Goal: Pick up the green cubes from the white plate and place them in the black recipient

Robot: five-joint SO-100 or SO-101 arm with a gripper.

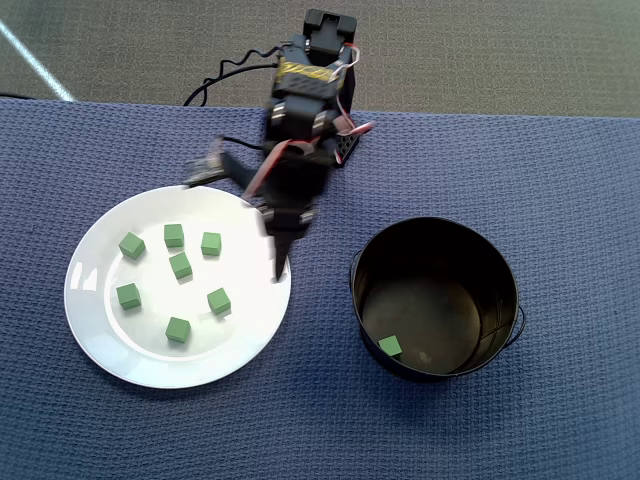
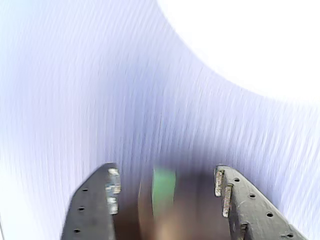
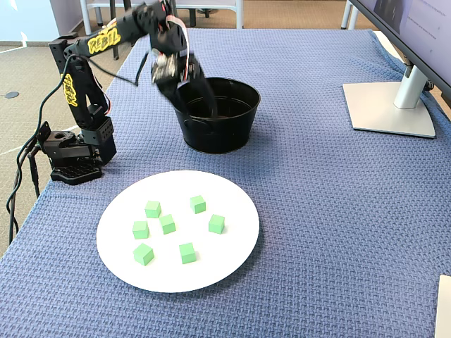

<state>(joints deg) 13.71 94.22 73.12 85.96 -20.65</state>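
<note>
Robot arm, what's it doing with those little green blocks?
It is moving green cubes from the white plate into the black pot. Seven cubes sit on the plate and one cube already lies in the pot. The arm is blurred with motion between plate and pot. In the wrist view its gripper is open, with a green blur between the fingers that is too smeared to identify.

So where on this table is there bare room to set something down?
Free: the blue woven cloth right of the round white plate in the fixed view, up to the grey monitor stand. The plate's right rim is also bare. Crowded: its middle, with seven small green cubes. The black metal pot already holds one cube.
</note>
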